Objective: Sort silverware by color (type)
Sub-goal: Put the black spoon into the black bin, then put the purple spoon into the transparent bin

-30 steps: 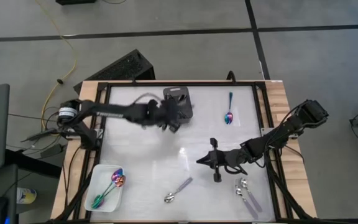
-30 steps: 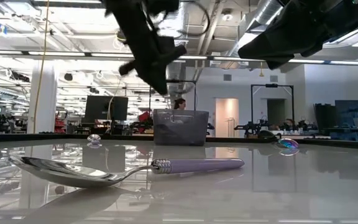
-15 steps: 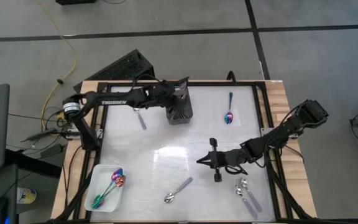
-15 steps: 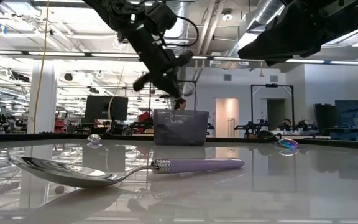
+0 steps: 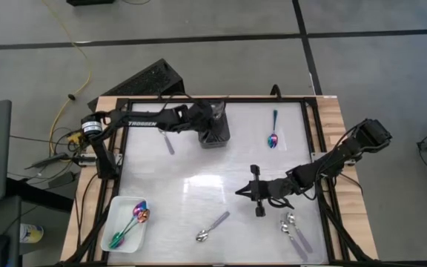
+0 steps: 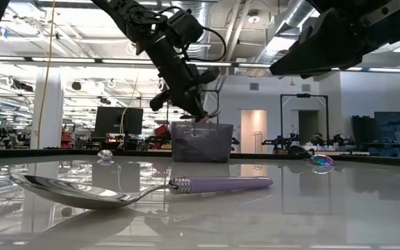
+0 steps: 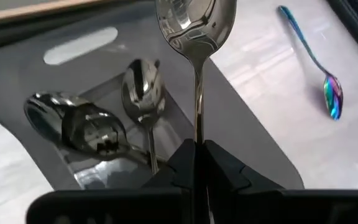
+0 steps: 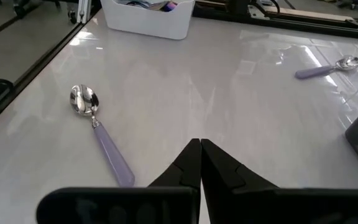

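My left gripper [image 5: 209, 121] hangs over the small black bin [image 5: 215, 137] at the back of the table, shut on the handle of a dark shiny spoon [image 7: 196, 28] whose bowl points away from the wrist. Three more dark spoons [image 7: 143, 93] lie inside the bin [image 7: 241, 124]. In the low view the left gripper [image 6: 201, 114] is just above the bin's [image 6: 201, 142] rim. A rainbow spoon [image 5: 273, 133] lies to the bin's right. My right gripper [image 5: 245, 191] waits shut and empty above the table's middle right.
Silver spoons with lilac handles [image 5: 167, 142] lie left of the bin, at the front middle [image 5: 212, 227] and as a pair at the front right [image 5: 295, 231]. A white tray [image 5: 117, 215] at the front left holds rainbow spoons.
The left arm swung its held spoon to the bin and lowered it toward the rim. The right arm has not moved.
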Tool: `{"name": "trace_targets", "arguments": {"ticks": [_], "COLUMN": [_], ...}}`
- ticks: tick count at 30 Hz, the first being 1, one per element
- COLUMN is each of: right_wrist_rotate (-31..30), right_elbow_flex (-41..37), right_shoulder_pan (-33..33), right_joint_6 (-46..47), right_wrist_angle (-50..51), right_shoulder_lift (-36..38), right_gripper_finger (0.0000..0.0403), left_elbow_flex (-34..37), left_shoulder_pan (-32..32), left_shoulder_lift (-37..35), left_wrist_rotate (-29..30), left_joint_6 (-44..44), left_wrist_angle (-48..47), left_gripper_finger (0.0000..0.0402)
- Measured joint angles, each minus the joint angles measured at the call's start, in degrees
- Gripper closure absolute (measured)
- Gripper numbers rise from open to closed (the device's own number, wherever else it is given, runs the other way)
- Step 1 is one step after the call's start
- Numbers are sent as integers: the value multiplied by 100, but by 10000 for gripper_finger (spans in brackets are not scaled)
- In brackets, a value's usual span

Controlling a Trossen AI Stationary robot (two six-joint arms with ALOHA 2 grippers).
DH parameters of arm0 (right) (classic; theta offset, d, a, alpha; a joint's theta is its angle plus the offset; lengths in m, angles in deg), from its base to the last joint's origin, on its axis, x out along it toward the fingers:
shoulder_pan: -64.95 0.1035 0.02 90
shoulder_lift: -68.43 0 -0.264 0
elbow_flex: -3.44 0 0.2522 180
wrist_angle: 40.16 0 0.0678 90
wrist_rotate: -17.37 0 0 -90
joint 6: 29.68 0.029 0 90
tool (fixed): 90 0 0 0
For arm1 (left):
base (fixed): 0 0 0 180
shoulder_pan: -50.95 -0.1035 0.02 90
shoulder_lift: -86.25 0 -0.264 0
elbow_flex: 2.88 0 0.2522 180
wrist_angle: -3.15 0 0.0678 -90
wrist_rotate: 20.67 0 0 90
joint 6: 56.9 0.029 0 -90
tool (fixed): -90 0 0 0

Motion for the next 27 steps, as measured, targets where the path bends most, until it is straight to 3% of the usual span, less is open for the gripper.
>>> {"name": "trace_targets", "arguments": {"ticks": [9,23,27], "right_wrist_rotate": [0,0,0], "right_elbow_flex": [0,0,0], "right_shoulder_pan": [3,5,18], "right_joint_6": [19,156,172], "right_wrist_angle": [-26,-14,-8], "right_shoulder_lift": [0,0,0], "right_gripper_finger": [372,372,372], "left_elbow_flex": [0,0,0], "left_shoulder_pan": [-4,7,-60], "left_shoulder_lift": [0,0,-136], "left_wrist_rotate": [235,194,90], "left_joint_6": [200,242,602], "left_wrist_angle": [-365,-360,-386], "left_gripper_finger": [391,329,317]}}
